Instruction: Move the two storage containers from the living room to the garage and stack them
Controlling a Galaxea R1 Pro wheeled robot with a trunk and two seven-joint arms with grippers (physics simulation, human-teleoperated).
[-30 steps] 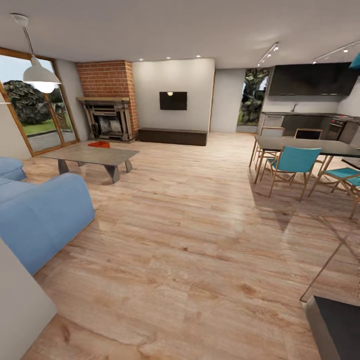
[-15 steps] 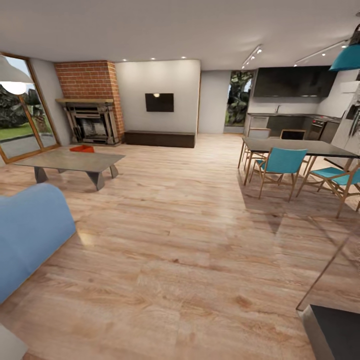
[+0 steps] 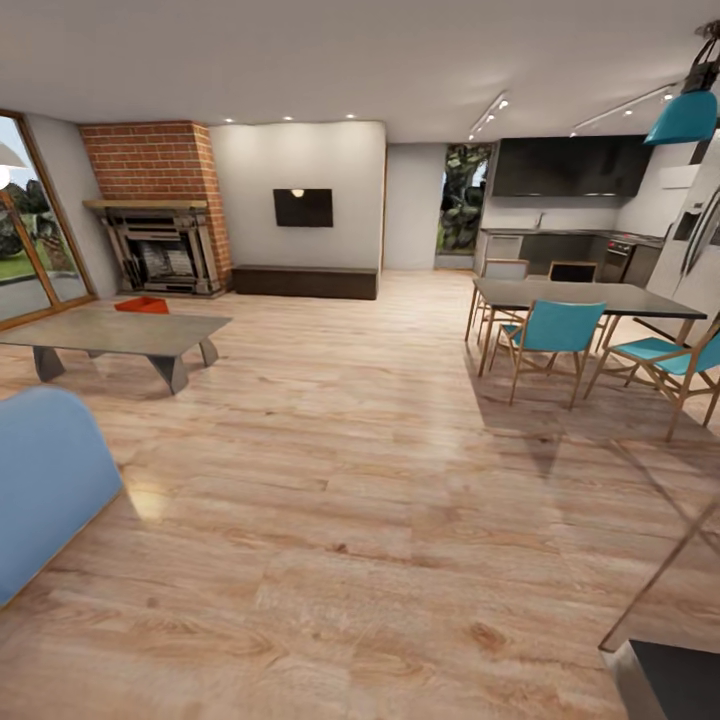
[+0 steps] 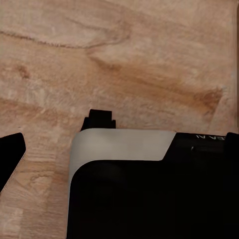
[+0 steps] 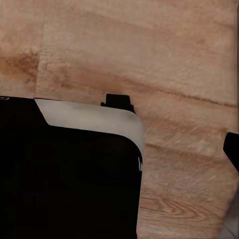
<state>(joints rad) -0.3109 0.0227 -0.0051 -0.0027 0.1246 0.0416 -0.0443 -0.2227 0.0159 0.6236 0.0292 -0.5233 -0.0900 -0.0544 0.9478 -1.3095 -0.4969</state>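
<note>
I am in the living room with its light wood-plank floor (image 3: 360, 480). One red-orange storage container (image 3: 141, 305) sits on the far side of the grey coffee table (image 3: 110, 333), far off at the left of the head view. In the left wrist view a dark fingertip (image 4: 11, 159) shows at the picture's edge over the planks. The right wrist view likewise has a dark fingertip (image 5: 232, 149) at its edge. Neither wrist view lets me judge how the jaws stand, and nothing is seen held.
A blue sofa (image 3: 45, 480) stands close at the left. The brick fireplace (image 3: 160, 215) and garden doors (image 3: 25, 230) are at the back left. A dining table (image 3: 580, 297) with teal chairs (image 3: 552, 335) stands at the right. My own base (image 4: 149, 189) is below both wrists.
The head camera has swung to the right, so the sofa, coffee table and fireplace sit further left in the picture. The container has not moved on the floor behind the table.
</note>
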